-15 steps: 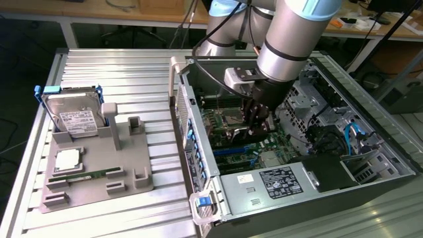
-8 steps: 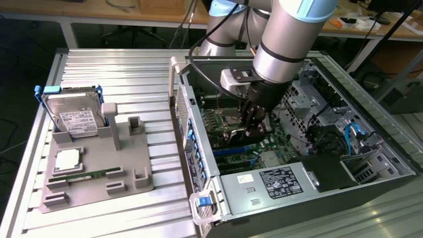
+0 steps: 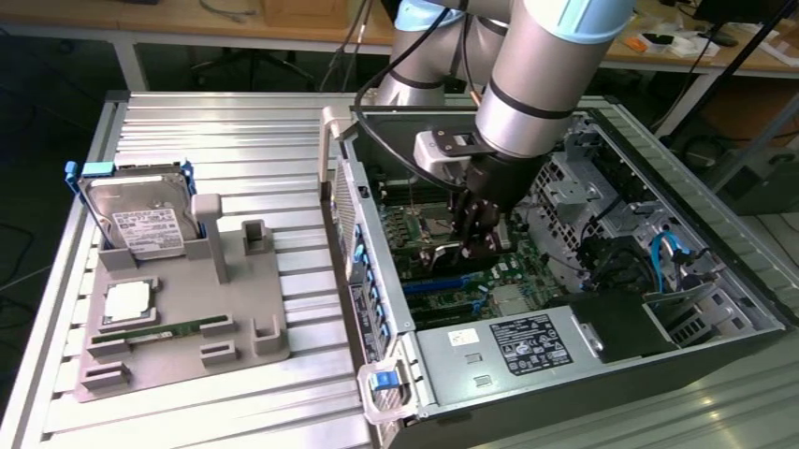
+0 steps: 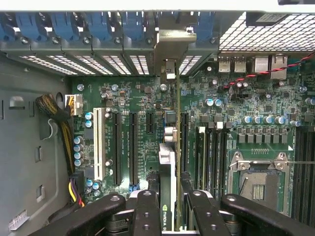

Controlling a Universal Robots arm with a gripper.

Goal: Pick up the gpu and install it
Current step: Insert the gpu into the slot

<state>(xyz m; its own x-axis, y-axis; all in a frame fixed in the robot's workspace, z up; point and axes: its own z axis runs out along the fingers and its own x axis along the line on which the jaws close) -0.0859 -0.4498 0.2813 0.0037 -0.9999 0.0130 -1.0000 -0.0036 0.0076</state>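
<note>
My gripper [image 3: 472, 241] reaches down inside the open computer case [image 3: 374, 309], over the green motherboard [image 4: 142, 103]. It is shut on the gpu [image 4: 169, 162], which the wrist view sees edge-on as a thin card standing upright between the black fingers [image 4: 146, 211]. The card runs across the board, between two long black slots, to the case's rear wall. Its silver end bracket [image 4: 167, 46] lies against the row of rear slot covers with blue clips. I cannot tell whether the card's lower edge is touching its slot.
On the exterior view's left, a grey holder [image 3: 250, 309] on the ribbed table carries a silver hard drive [image 3: 148, 224], a processor [image 3: 129, 299] and a green memory stick [image 3: 163, 329]. Inside the case are an empty processor socket [image 4: 256, 184], yellow-black cables [image 4: 64, 132] and the power supply [image 3: 525, 341].
</note>
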